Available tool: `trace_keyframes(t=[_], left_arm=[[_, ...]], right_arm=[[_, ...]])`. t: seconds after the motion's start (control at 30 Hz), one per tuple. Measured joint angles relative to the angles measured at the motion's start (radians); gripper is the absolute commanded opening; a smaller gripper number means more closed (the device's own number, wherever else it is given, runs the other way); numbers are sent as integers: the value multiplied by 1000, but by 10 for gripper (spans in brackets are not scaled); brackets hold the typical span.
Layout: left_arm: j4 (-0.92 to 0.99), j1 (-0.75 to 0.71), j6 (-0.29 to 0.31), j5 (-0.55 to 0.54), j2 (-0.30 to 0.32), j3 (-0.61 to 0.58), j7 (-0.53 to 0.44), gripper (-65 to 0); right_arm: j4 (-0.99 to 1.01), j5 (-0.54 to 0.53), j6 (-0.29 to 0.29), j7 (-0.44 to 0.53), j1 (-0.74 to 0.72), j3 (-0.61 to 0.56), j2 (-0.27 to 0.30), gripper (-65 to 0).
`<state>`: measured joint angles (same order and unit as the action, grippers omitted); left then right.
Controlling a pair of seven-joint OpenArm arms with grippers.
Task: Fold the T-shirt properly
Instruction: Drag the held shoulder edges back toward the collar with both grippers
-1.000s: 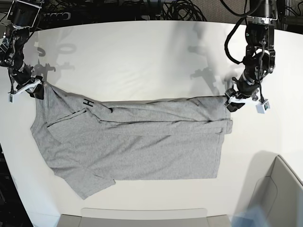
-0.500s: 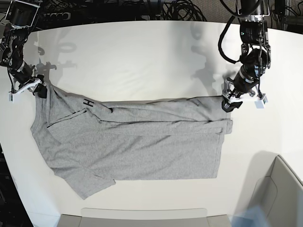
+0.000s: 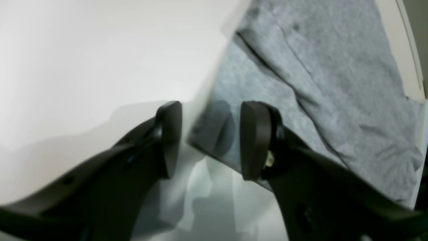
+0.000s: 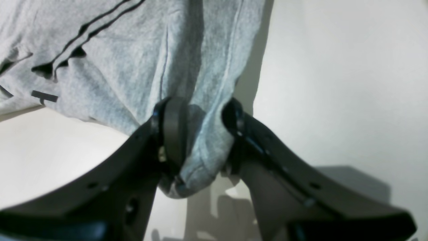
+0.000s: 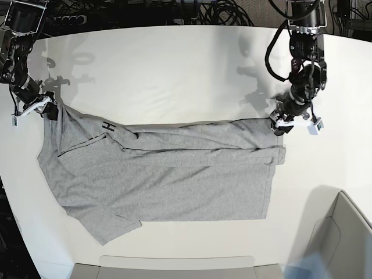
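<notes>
- Your right gripper [image 4: 200,134] is clenched on a bunched corner of the T-shirt [image 5: 174,174], pinning that end of the top fold in place at the table's [image 5: 174,70] side.
- Your left gripper [image 3: 210,137] is released: jaws part open, with the hem corner lying loose between them in the wrist view, nothing pinched.
- The shirt lies flat on the white table, and the strip along its far edge is doubled over toward you.
- My read: gripping both ends of that edge is what keeps the fold line straight, so the free end may sag or creep.
- The long axis runs side to side across the base view, sleeve end by the right gripper, hem end by the left.
- A bit of black lettering [image 5: 108,126] peeks out near the sleeve end.
</notes>
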<state>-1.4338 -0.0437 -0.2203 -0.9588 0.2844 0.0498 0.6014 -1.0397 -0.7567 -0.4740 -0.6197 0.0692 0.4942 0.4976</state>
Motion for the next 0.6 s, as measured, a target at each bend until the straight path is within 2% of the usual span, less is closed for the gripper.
trace_keyframes(t=[0.1, 0.23, 0.27, 0.4, 0.6], left_arm=[[1, 28, 0, 40, -24, -23, 27, -416], [5, 26, -2, 47, -32, -38, 35, -558], [5, 24, -4, 46, -31, -35, 36, -583], [-11, -9, -3, 45, -20, -28, 26, -599], [-85, -87, -9, 45, -21, 68, 51, -600]], right_arm=[[-2, -1, 1, 10, -2, -16, -5, -496], [-5, -4, 0, 14, -8, -52, -10, -638], [-1, -8, 0, 14, -8, -51, -11, -650], [1, -6, -5, 5, -5, -51, 11, -650], [-1, 12, -5, -26, 10, -4, 37, -650]])
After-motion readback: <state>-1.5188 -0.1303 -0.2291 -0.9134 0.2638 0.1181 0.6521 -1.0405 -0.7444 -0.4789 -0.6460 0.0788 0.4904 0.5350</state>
